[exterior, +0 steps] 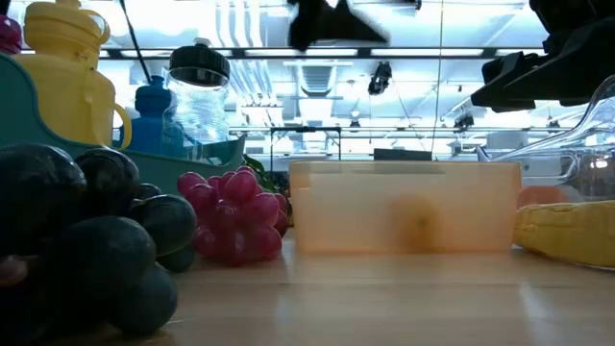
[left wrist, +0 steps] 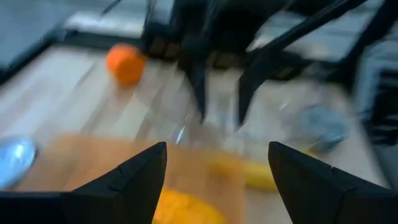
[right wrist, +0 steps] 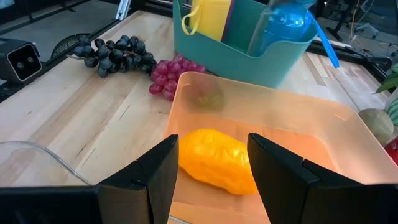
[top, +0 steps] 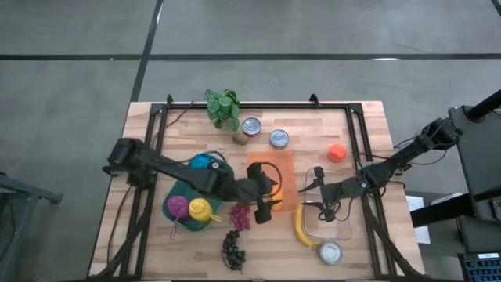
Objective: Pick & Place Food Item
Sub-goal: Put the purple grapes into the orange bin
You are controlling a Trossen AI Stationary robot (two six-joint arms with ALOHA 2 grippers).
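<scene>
Grapes (top: 240, 217) beside orange bin (top: 290, 166); left pincer (top: 264, 205) wide, right pincer (top: 311, 193) half-open, both empty.

Left wrist view is motion-smeared: the banana (left wrist: 255, 174) is just a yellow streak and the can (left wrist: 13, 158) gets cut off at the edge. From the low camera, the orange bin (exterior: 404, 207) hides its contents behind frosted walls, with only a dim, maybe yellowish blob showing, and the dark grapes (exterior: 82, 240) run off frame.
</scene>
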